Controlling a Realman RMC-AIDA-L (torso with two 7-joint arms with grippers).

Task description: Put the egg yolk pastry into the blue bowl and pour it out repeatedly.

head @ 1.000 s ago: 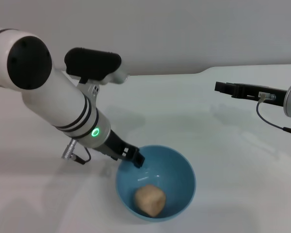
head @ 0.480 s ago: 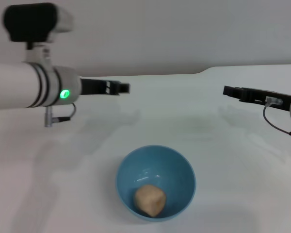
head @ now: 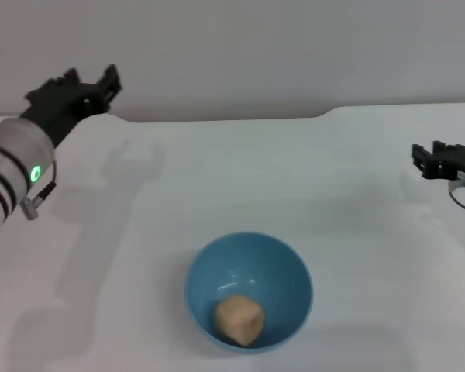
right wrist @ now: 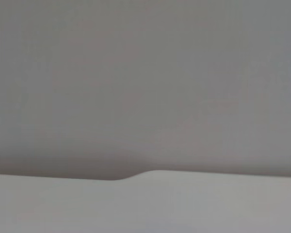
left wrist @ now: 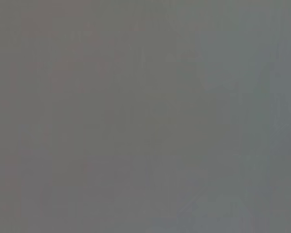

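pastry (head: 239,318) is lying at the bottom of the bowl (head: 294,267), slightly toward the near side, touching the inner wall and nothing else. bowl is sitting upright on the white bench (head: 349,194), near the front edge of the head view, well apart from both arms. left end effector (head: 89,87) is hanging high at the far left, above the bench's back edge; its dark fingers are showing as a cluster, but whether they are spread or pressed together cannot be told. right end effector (head: 423,157) is hovering at the far right edge, holding nothing, and the gap between its fingers cannot be judged either. left wrist view is showing only a plain grey blur, right wrist view only blank wall and a strip of bench. pastry is looking small, light and crumbly, likely soft enough to dent or flake under a hard pinch, so a gentle grip across its widest middle is seeming best. bowl is looking smooth, glossy and stiff, probably slippery, so pinching the rim with one finger inside and one outside is seeming the surest hold for tipping. pastry is likely rolling out readily once the bowl is tilting.
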